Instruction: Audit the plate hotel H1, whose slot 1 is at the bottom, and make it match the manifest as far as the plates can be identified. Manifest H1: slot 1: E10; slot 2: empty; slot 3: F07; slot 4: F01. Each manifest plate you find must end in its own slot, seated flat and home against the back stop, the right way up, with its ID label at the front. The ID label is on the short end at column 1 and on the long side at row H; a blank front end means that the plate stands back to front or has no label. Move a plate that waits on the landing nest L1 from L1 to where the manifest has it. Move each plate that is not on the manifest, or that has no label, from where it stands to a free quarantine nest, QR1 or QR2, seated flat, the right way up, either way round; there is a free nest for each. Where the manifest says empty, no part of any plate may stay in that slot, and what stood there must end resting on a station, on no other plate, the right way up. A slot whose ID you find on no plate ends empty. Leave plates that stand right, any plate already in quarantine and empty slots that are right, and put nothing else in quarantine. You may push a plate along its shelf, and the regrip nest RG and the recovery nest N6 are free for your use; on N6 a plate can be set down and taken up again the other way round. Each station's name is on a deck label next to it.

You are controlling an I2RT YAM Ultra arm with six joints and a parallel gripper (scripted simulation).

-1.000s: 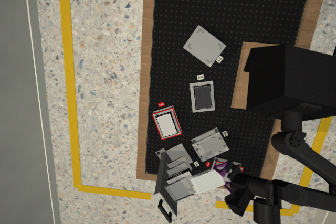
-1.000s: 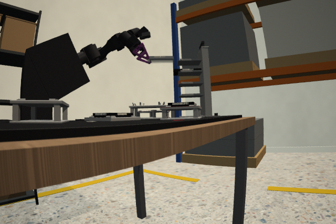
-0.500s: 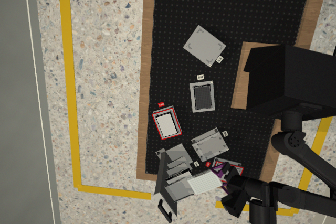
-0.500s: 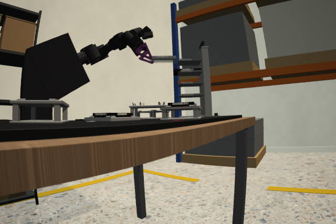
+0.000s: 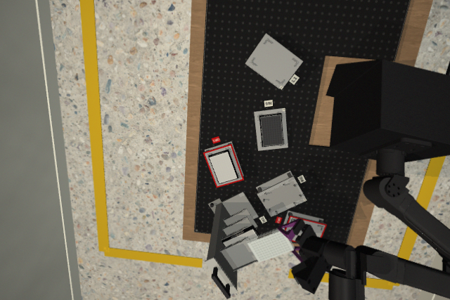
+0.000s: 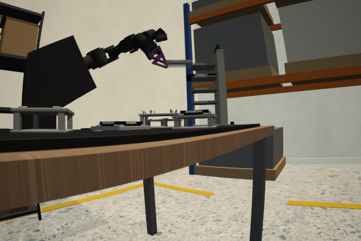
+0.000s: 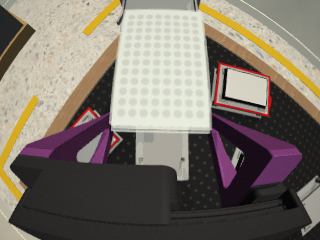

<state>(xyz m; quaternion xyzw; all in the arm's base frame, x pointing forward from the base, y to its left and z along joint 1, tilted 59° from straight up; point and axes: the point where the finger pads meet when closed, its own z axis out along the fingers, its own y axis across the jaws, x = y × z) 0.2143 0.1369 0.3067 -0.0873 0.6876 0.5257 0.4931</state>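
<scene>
The plate hotel H1 (image 5: 232, 238) stands at the table's near left corner; in the side view (image 6: 208, 83) it is a grey tower of shelves. My gripper (image 5: 292, 242) is shut on the near end of a white well plate (image 5: 271, 246), wells up, held level in the air. The plate's far end reaches the front of the top shelf (image 6: 203, 65). In the wrist view the plate (image 7: 160, 70) lies between my purple fingers. A dark plate (image 6: 203, 74) sits in the slot just below. No label shows on the white plate.
A red-framed quarantine nest (image 5: 223, 166) holds a black plate with a white top. The other red-framed nest (image 5: 309, 224) lies under my wrist, partly hidden. A dark plate sits on the nest in mid-table (image 5: 271, 129). The L1 nest (image 5: 273, 60) and the grey nest (image 5: 280, 194) are bare.
</scene>
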